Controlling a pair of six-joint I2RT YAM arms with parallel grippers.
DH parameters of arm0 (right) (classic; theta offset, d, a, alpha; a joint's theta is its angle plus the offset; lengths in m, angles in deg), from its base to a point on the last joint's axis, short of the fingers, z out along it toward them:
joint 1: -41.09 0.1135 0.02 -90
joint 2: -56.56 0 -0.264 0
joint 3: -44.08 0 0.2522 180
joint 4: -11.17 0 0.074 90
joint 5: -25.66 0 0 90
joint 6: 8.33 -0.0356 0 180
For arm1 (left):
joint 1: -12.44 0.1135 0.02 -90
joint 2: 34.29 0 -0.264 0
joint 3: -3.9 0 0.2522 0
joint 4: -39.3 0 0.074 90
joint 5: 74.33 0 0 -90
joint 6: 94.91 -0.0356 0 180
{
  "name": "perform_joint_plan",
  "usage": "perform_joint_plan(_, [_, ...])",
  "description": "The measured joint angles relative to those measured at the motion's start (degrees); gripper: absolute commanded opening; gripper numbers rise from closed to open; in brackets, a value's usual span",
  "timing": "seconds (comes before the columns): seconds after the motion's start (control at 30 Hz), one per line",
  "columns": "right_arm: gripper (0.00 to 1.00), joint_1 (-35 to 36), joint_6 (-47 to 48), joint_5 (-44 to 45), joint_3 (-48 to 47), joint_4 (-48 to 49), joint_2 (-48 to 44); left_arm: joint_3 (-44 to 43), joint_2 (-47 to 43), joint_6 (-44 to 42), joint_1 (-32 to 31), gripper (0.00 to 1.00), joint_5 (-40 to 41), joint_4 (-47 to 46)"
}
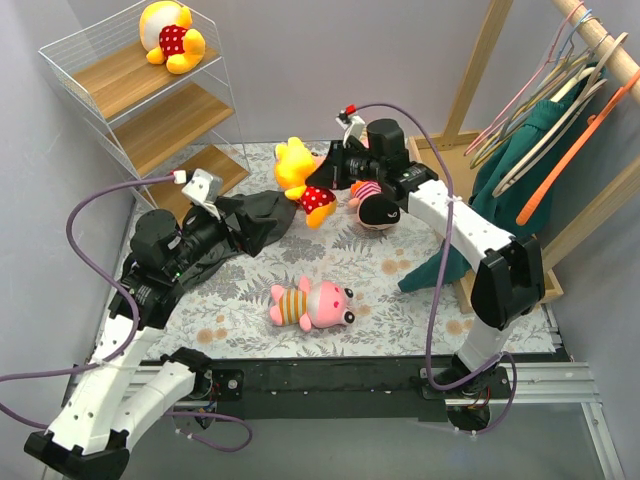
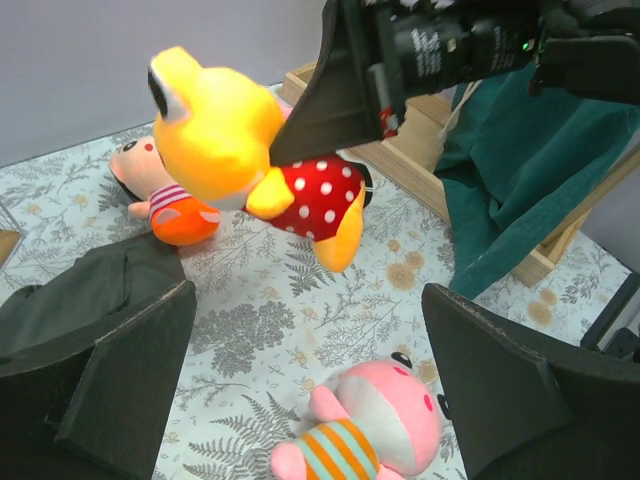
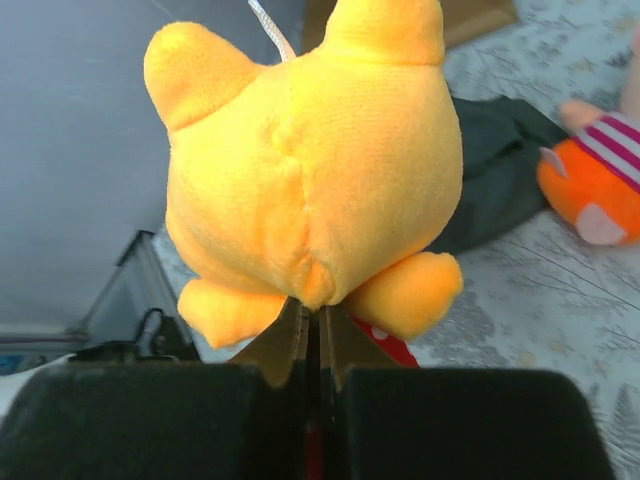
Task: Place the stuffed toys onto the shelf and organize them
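The table (image 1: 400,300) is covered with a pale mat printed with grey and tan ferns and flowers. A pink pig (image 1: 312,302) in a striped shirt lies on its side at about 6 o'clock. A dark grey cloth (image 1: 262,222) is crumpled at 9 to 10 o'clock. A peach-orange doll (image 1: 378,210) lies at 1 o'clock. The hem of a teal cloth (image 1: 432,262) rests on the mat at 3 o'clock.

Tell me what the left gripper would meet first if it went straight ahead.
Probably the yellow bear held in the right gripper. The pink pig lies just below that line and the yellow bear in the right gripper hangs about on it; depth is unclear.
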Motion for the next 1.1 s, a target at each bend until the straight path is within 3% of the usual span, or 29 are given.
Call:
perform_joint_plan(0.27, [0.01, -0.6, -31.6, -8.9, 8.3, 31.6, -5.0, 0.0, -1.0, -2.0, 0.0, 0.89, -1.6, -2.6])
perform_joint_plan(0.4, [0.01, -0.6, -49.2, -9.2, 13.6, 48.5, -5.0, 0.1, -1.1, -1.8, 0.0, 0.88, -3.1, -5.0])
perform_joint_plan(0.5, [0.01, -0.6, -58.5, -8.4, 16.3, 56.7, -5.0, 1.2, -1.5, -2.1, 0.0, 0.81, -4.8, -8.8])
perform_joint_plan(0.83, [0.01, 0.0, -74.6, -3.6, 21.1, 66.9, -5.0, 9.8, -1.0, -6.9, 0.0, 0.69, -14.0, -26.8])
perform_joint_plan(1.1, [0.01, 1.7, -81.1, -1.2, 21.4, 72.2, -4.6, 12.3, 3.7, -8.7, 0.0, 0.63, -14.7, -39.2])
